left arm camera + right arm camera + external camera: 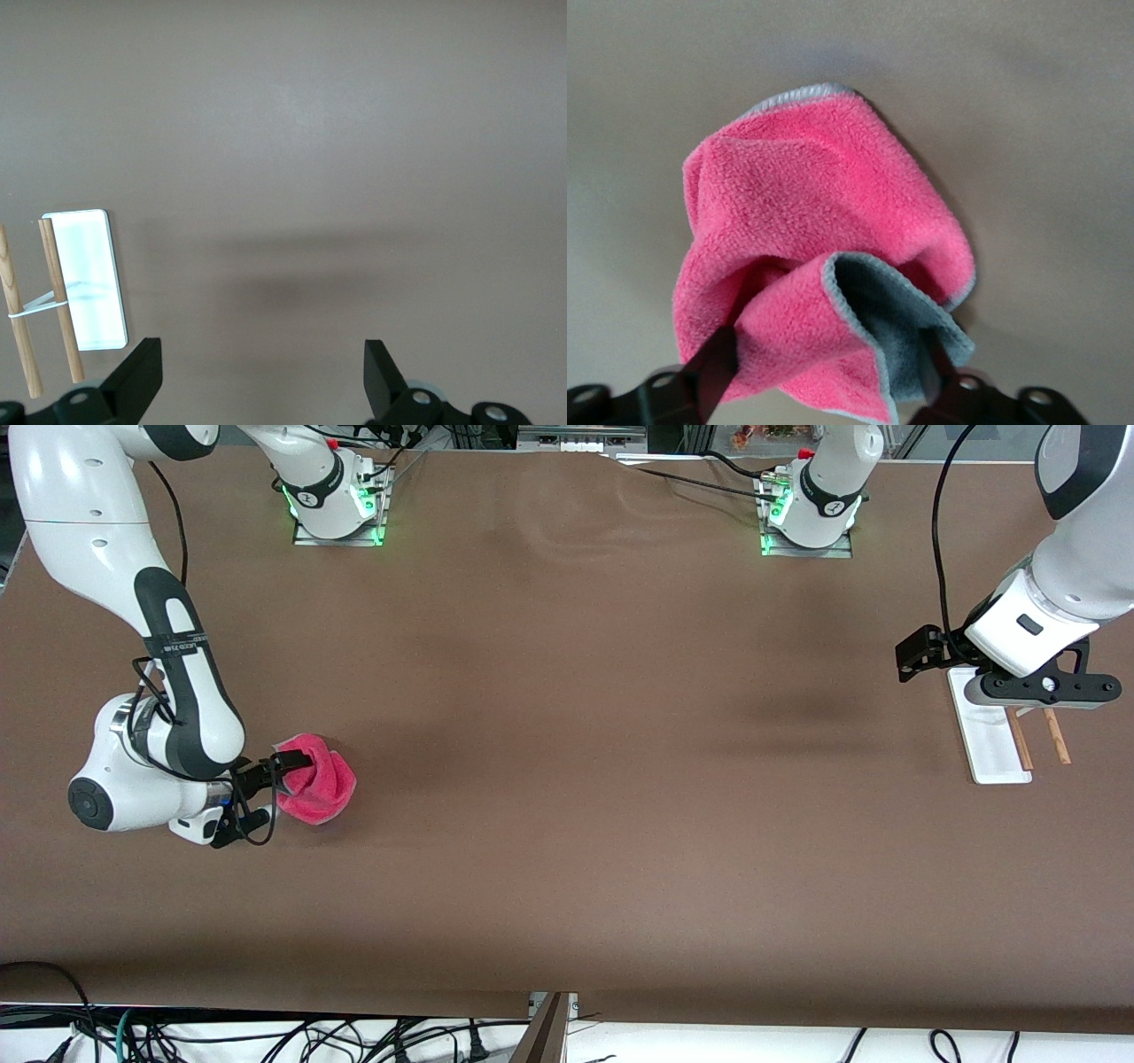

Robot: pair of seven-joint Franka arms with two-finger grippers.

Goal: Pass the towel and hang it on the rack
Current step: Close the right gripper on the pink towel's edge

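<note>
Fuzzy pink-red cloth with a thin grey edge and grey underside, the towel point(317, 781), lies bunched on the brown desk point(567, 797) toward the right arm's end. The right gripper point(259, 797) is down at the towel's edge. In the right wrist view its two black fingers point(713, 363) straddle a raised fold of the towel point(824, 274), one on each side and touching the fabric, with the grey underside turned up between them; the gripper is starting to close around that fold, though the towel's bulk rests on the desk.

Toward the left arm's end of the desk stands the rack point(992, 740), a flat white rectangular base with two thin parallel brown wooden rods. The left gripper point(1041, 691) hangs over the part of the rack farther from the front camera and waits. In the left wrist view its black fingers point(133, 376) stand wide apart with nothing between them, and the rack point(84, 283) shows beside them, its rods joined by a thin white band.
</note>
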